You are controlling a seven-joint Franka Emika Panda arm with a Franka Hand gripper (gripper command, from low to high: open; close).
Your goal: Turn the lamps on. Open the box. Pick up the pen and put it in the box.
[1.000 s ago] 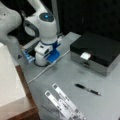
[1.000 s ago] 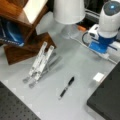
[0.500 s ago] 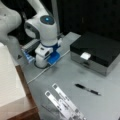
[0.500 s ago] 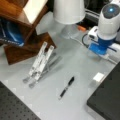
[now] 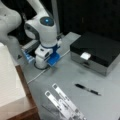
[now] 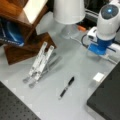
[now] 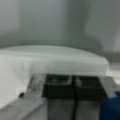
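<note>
Clenched on nothing, the arm's grey two-fingered gripper (image 5: 42, 60) stands low at the far left of the grey tabletop (image 5: 62, 75); in the wrist view its two dark fingers (image 7: 58, 87) sit side by side with only a thin seam between them. Nearest in a front view lie the flat white perforated metal strips (image 5: 63, 102) of a folding stand. Just beyond them to the right, the slim black pen (image 5: 87, 89) lies loose on the table, well apart from the gripper. Farther right sits the large flat box (image 5: 100, 47) with a black lid and silver-grey sides, its lid down and its small white tab (image 5: 85, 56) at the front edge. Farthest, the gripper shows its own bright blue part (image 5: 53, 58), with the tall white lamp (image 6: 68, 11) to one side. By this layout the lamp step appears to be in hand, and it calls for a square, firm press on a small switch. The switch itself is hidden under the hand, the fingertips' contact cannot be seen, and whether the lamp is lit cannot be told.
</note>
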